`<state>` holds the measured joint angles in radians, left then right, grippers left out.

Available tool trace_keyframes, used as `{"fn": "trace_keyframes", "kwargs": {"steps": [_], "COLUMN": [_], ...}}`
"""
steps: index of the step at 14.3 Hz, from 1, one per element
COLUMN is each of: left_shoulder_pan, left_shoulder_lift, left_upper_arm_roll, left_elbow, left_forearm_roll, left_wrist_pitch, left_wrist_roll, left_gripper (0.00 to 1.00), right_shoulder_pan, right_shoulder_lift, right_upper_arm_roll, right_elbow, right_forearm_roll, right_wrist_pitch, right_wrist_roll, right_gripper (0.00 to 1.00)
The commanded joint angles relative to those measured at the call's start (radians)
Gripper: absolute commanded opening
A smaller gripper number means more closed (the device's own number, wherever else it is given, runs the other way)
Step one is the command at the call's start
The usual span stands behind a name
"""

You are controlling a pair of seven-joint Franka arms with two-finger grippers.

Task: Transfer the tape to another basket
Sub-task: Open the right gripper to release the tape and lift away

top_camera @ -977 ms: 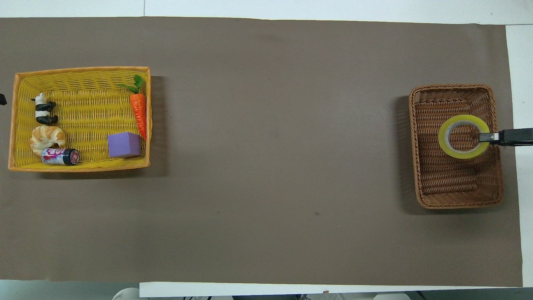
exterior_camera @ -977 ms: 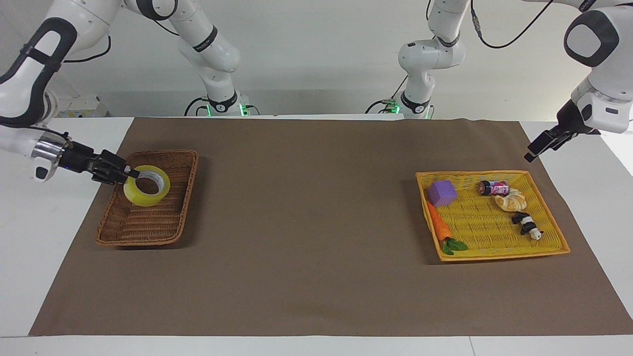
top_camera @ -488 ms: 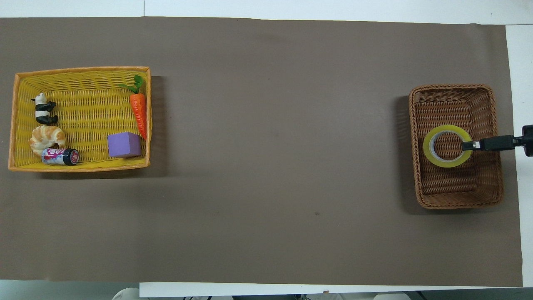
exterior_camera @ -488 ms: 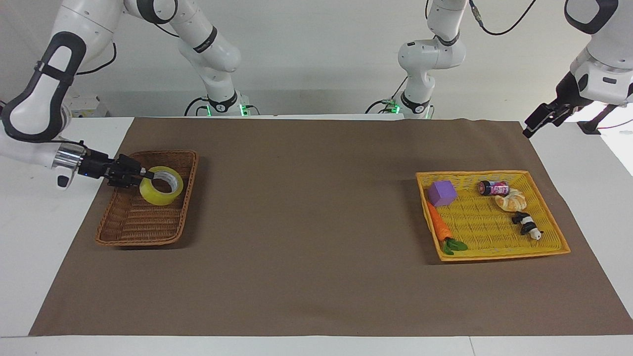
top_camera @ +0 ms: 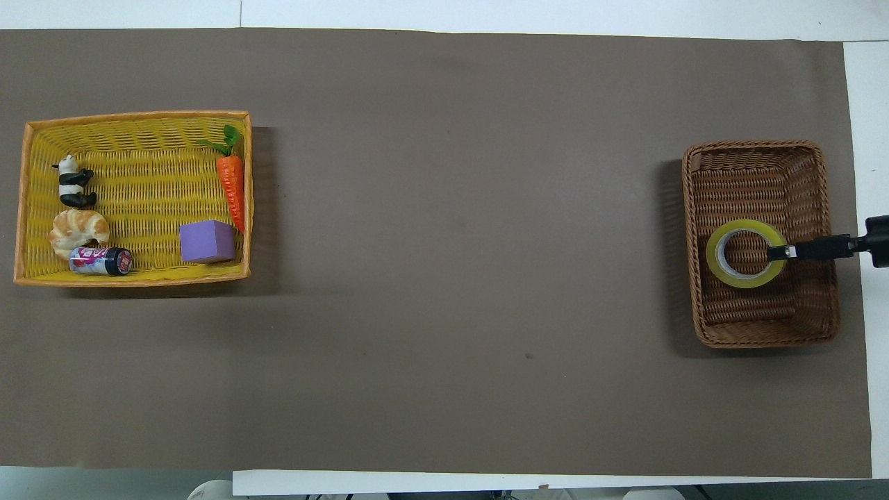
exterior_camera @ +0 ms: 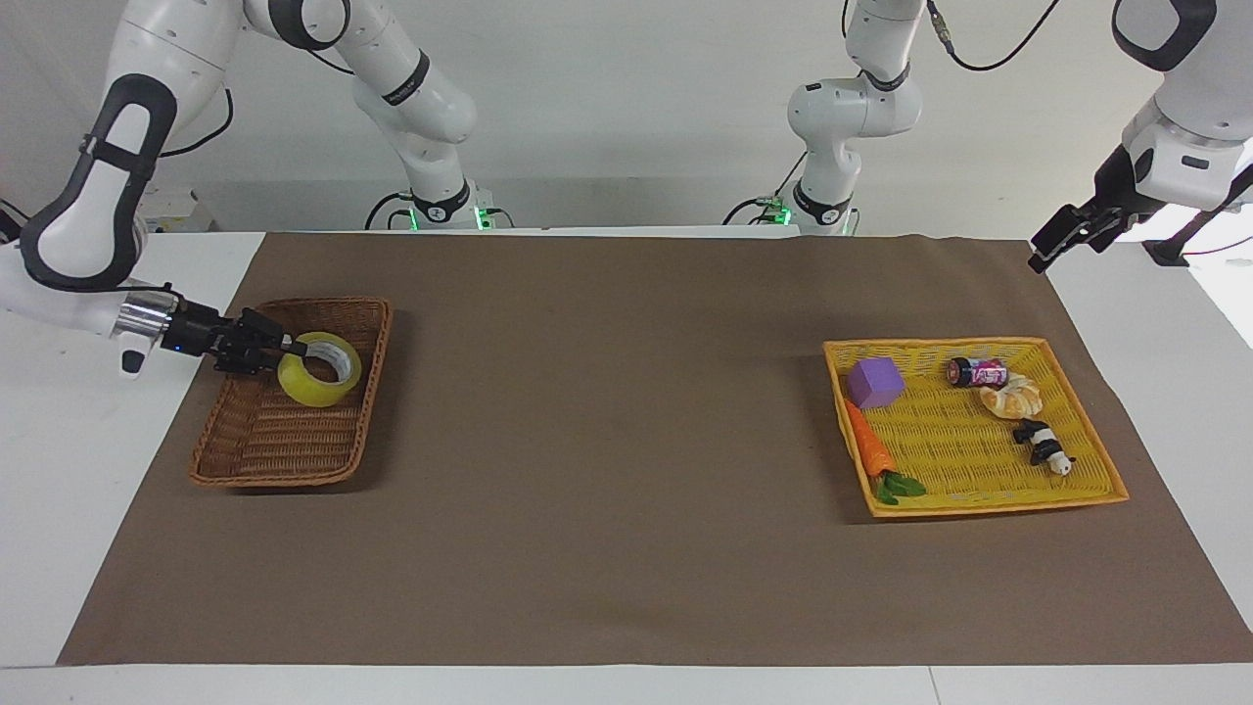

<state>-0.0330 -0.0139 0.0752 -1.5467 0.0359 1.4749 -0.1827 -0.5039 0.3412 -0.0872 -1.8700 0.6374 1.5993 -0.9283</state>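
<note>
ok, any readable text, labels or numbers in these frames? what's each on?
None that can be read.
can: pink-and-white print on its side, too blurred to read.
Arm joints near the bases: a small dark marking, too small to read.
tape, both baskets, the toys: no text visible.

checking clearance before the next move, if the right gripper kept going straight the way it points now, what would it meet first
The right gripper points slantwise down across the brown basket toward the table's middle, its tips already at the tape. The roll's wall comes first, then probably the basket's side toward the left arm's end; depth is unclear.
</note>
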Motion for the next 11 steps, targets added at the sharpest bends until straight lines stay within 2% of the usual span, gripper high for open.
{"fn": "trace_keyframes", "kwargs": {"steps": [1,3,6,8,9,11], "left_shoulder_pan": [0.001,-0.001,-0.002,-0.001,-0.001,-0.001], "left_shoulder_lift": [-0.021,-0.021,-0.021,-0.021,-0.021,-0.021], "left_upper_arm_roll": [0.005,0.005,0.005,0.005,0.005,0.005], "left_elbow": [-0.027,-0.026,-0.026,-0.026,-0.026,-0.026], "left_forearm_roll": [0.018,0.018,0.018,0.018,0.018,0.018], "left_wrist_pitch": [0.008,0.007,0.007,0.007,0.005,0.005], "left_wrist_roll": [0.017,0.017,0.017,0.017,0.017,0.017], "left_gripper": [1.00,1.00,1.00,1.00,1.00,1.00], "right_shoulder_pan": [0.022,0.059,0.164,0.218,0.235,0.284], "right_shoulder_lift": [-0.016,-0.037,-0.125,-0.177,-0.204,-0.264], "right_upper_arm_roll": [0.007,0.007,0.009,0.011,0.011,0.011], "right_elbow": [-0.005,0.009,0.022,0.040,0.051,0.058], "right_forearm_roll": [-0.039,-0.118,-0.339,-0.444,-0.452,-0.464], "right_wrist_pitch": [0.065,0.131,0.276,0.298,0.286,0.274], "right_wrist_roll": [-0.015,-0.012,-0.006,0.006,0.040,0.243], "right_gripper": [1.00,1.00,1.00,1.00,1.00,1.00]}}
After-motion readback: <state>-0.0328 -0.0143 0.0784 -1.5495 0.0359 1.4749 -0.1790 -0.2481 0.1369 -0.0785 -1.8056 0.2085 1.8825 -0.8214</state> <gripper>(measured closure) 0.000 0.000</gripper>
